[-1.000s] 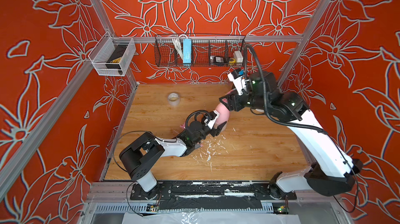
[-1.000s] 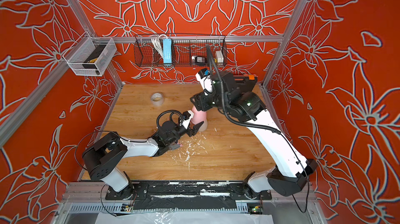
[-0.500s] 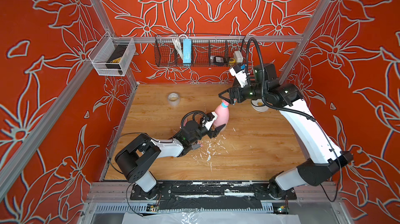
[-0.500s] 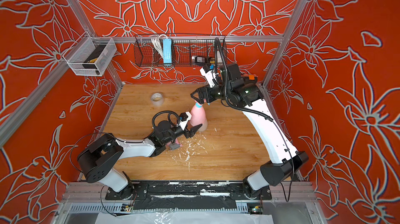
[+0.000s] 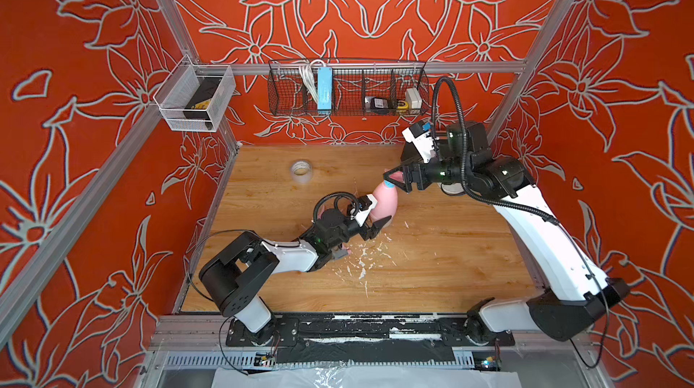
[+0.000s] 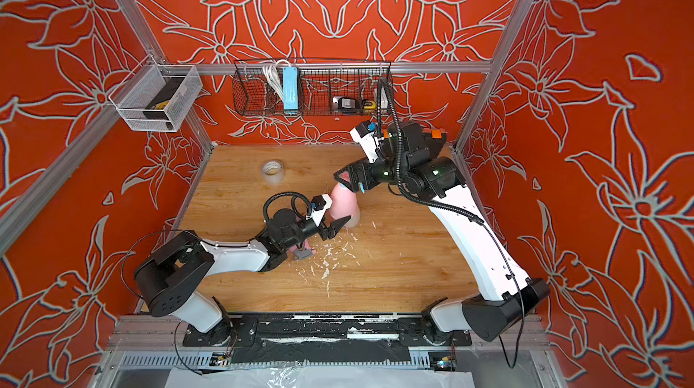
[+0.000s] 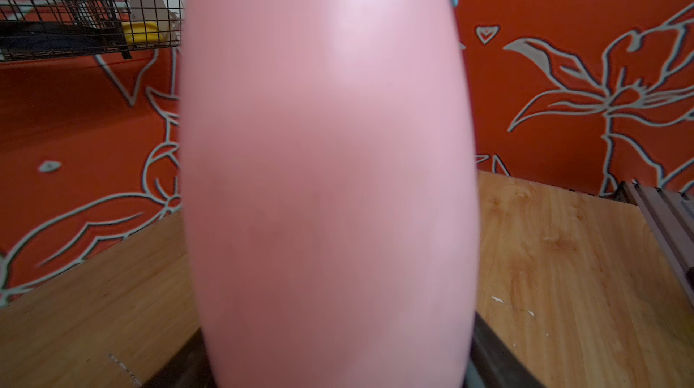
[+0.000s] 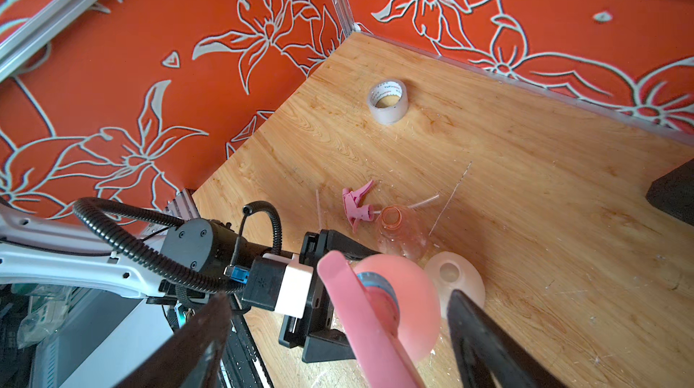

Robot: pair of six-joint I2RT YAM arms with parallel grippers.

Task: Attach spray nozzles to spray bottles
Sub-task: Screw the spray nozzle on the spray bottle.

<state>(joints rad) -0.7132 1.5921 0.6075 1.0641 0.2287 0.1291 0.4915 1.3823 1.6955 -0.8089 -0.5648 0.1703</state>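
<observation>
where writing shows: the tape roll (image 8: 386, 102) has mostly dark grey print round its inner core, too small for me to read
other label: a black box (image 5: 201, 99) in the white mesh basket (image 5: 176, 114) on the side wall carries a yellow patch, unreadable from here
left end effector (image 5: 380, 221): closed on the lower body of the pink bottle (image 5: 385, 202), a finger on either side, low by the worktop (image 5: 432, 254)
pink bottle: upright near the middle of the wooden worktop, its base down at the wood as far as i can tell; it fills the left wrist view
pink-and-blue nozzle (image 8: 370, 314): sitting on the pink bottle's neck, blue collar round the top, pink trigger sticking out to one side
right end effector (image 5: 394, 182): open wide, up at the nozzle; its dark fingers (image 8: 202, 337) stand apart on either side of the nozzle and hold nothing
cream-white bottle (image 8: 454, 281): upright, neck open, just beside the pink bottle
orange bottle (image 8: 403, 234): see-through, neck open, near the cream-white one
all-pink nozzle (image 8: 356, 206): lying on the worktop just beside the orange bottle's neck; i cannot tell whether they touch
pink-and-grey nozzle (image 5: 340, 253): on the worktop, half hidden under the left arm's wrist, beside white flecks
tape roll's place: lying flat toward the back wall, well apart from the bottles
</observation>
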